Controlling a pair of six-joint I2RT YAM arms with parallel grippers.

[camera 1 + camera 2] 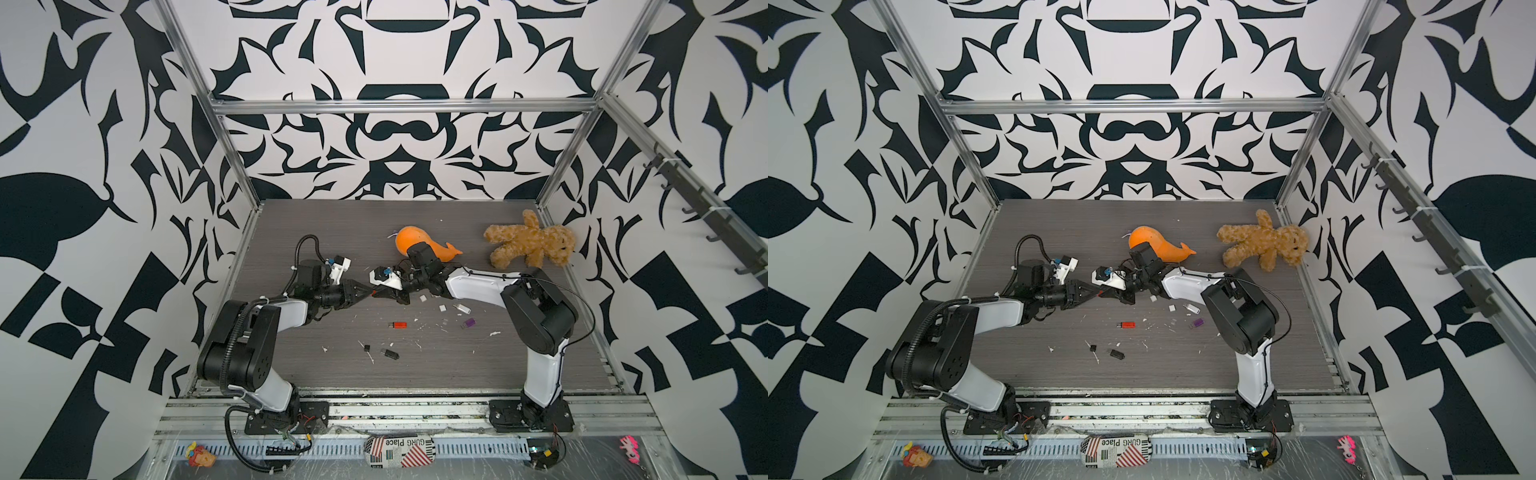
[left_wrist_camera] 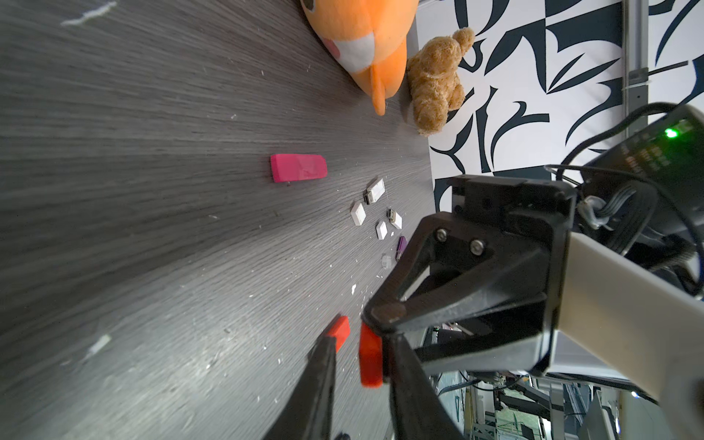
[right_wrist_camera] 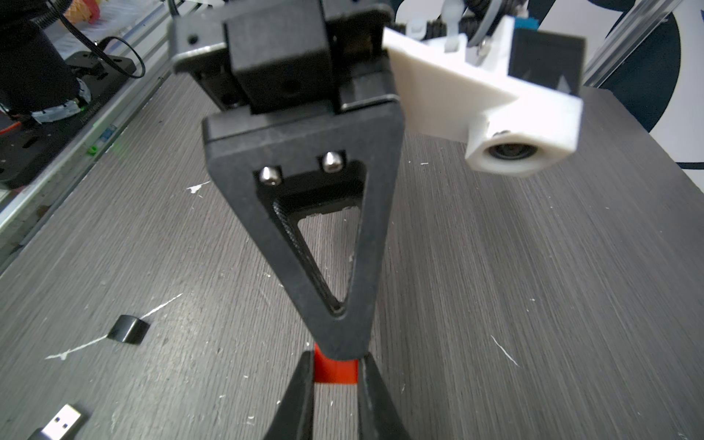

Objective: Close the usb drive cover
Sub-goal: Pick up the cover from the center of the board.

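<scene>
Both grippers meet above the middle of the table in both top views, my left gripper (image 1: pixel 367 291) tip to tip with my right gripper (image 1: pixel 376 293). In the right wrist view my right gripper (image 3: pixel 335 365) is shut on the red usb drive (image 3: pixel 335 376). A left finger (image 3: pixel 343 335) covers its far end. In the left wrist view my left gripper (image 2: pixel 358 343) stands narrowly open around one red part. This part (image 2: pixel 371 354) lies against one finger under the right gripper's tip. A red drive on the table shows past the other fingertip. Where the cover is I cannot tell.
On the grey table (image 1: pixel 291 365) lie a red drive (image 1: pixel 400 324), white drives and caps (image 1: pixel 461 308), a purple drive (image 1: pixel 468 322), a black drive (image 1: pixel 390 353) and a black cap (image 1: pixel 367 347). An orange plush whale (image 1: pixel 419 245) and a teddy bear (image 1: pixel 530 243) lie at the back.
</scene>
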